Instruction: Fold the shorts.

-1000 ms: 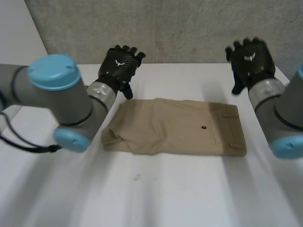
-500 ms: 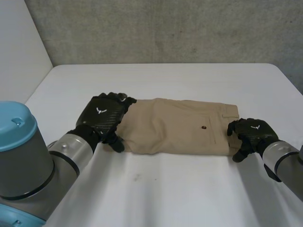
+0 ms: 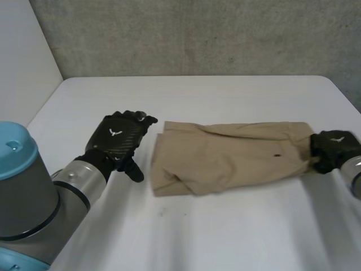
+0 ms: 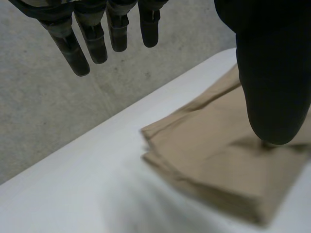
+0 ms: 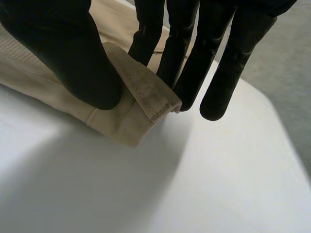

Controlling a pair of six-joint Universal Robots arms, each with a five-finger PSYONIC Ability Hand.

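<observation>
The tan shorts (image 3: 231, 155) lie folded lengthwise across the white table (image 3: 225, 231), rumpled, with the leg end towards my left hand and the waistband towards my right. My right hand (image 3: 333, 149) is at the waistband end; its thumb (image 5: 63, 53) and fingers pinch the waistband's edge (image 5: 141, 104). My left hand (image 3: 115, 141) hovers above the table just beside the leg end, apart from the cloth. Its fingers (image 4: 87, 41) are straight and its thumb (image 4: 274, 82) hovers beside the shorts (image 4: 228, 165).
A grey concrete wall (image 3: 197, 34) rises behind the table's far edge. The table's right corner (image 3: 333, 84) is close to my right hand. White tabletop stretches in front of the shorts.
My right hand has shut on the waistband end and dragged the shorts to the right, rumpling them. The leg end has slid out from under my left hand, which stays open.
</observation>
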